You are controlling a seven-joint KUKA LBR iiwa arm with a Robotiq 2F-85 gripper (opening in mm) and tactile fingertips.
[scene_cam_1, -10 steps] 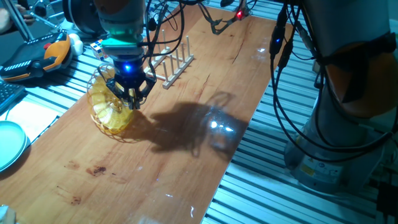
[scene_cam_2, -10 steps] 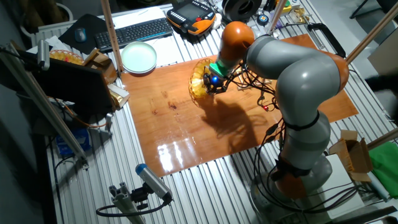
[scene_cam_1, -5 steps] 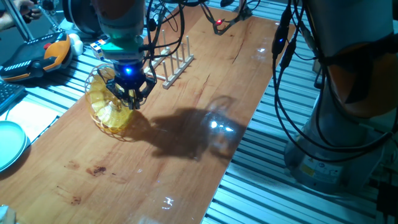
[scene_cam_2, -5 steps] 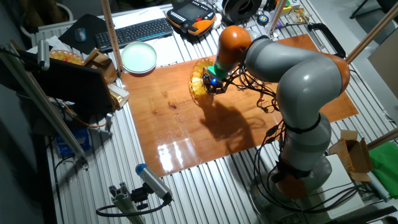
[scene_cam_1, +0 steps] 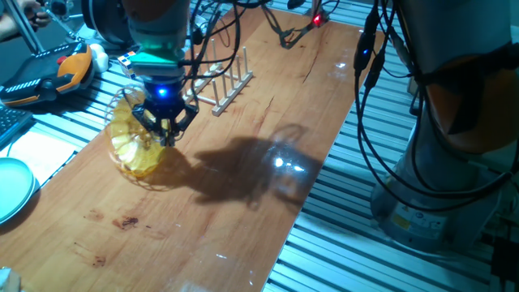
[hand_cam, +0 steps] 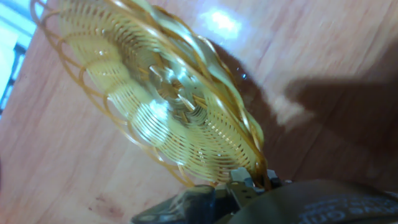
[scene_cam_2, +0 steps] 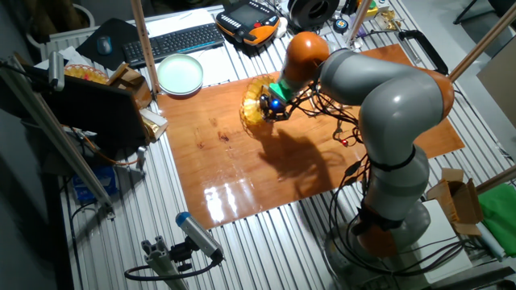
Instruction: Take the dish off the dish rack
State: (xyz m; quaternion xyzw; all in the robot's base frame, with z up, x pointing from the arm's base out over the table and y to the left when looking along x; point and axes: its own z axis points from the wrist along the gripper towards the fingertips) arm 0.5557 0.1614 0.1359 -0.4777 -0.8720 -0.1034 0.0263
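The dish is a round yellow open-weave wicker piece, held tilted on edge over the wooden table, left of the dish rack. My gripper is shut on the dish's upper right rim. In the other fixed view the dish hangs just left of my gripper, and the arm hides the rack. The hand view shows the dish fanning out up-left from my gripper, with the rim pinched between the fingers. Whether its lower edge touches the table I cannot tell.
A smooth teal plate lies off the table's far-left corner, also seen at the edge. A keyboard and an orange-black pendant sit beyond it. Cables hang by the arm's base.
My gripper has moved a little left, away from the rack, carrying the dish with it. The dish now sits slightly farther left over the table.
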